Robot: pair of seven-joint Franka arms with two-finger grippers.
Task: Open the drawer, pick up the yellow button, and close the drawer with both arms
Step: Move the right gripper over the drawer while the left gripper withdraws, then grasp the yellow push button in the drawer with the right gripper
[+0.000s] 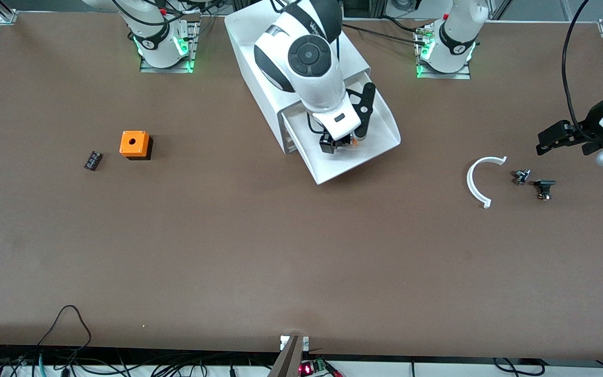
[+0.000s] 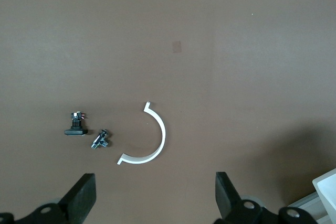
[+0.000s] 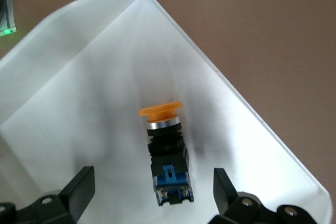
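Observation:
The drawer (image 1: 380, 149) is pulled out of the white cabinet (image 1: 259, 57), and its white tray also shows in the right wrist view (image 3: 79, 77). The button (image 3: 167, 153) lies on its side in the tray, orange cap away from the blue end. Only a bit of orange shows in the front view (image 1: 354, 141). My right gripper (image 1: 341, 145) is above the drawer, open, with its fingers not yet around the button. My left gripper (image 1: 547, 140) is open and empty (image 2: 156, 198) over the table at the left arm's end.
An orange cube with a hole (image 1: 135, 144) and a small black ribbed block (image 1: 92, 160) sit toward the right arm's end. A white arc piece (image 1: 477, 180) and two small dark parts (image 1: 521, 176) (image 1: 544, 188) lie under the left gripper (image 2: 157, 135).

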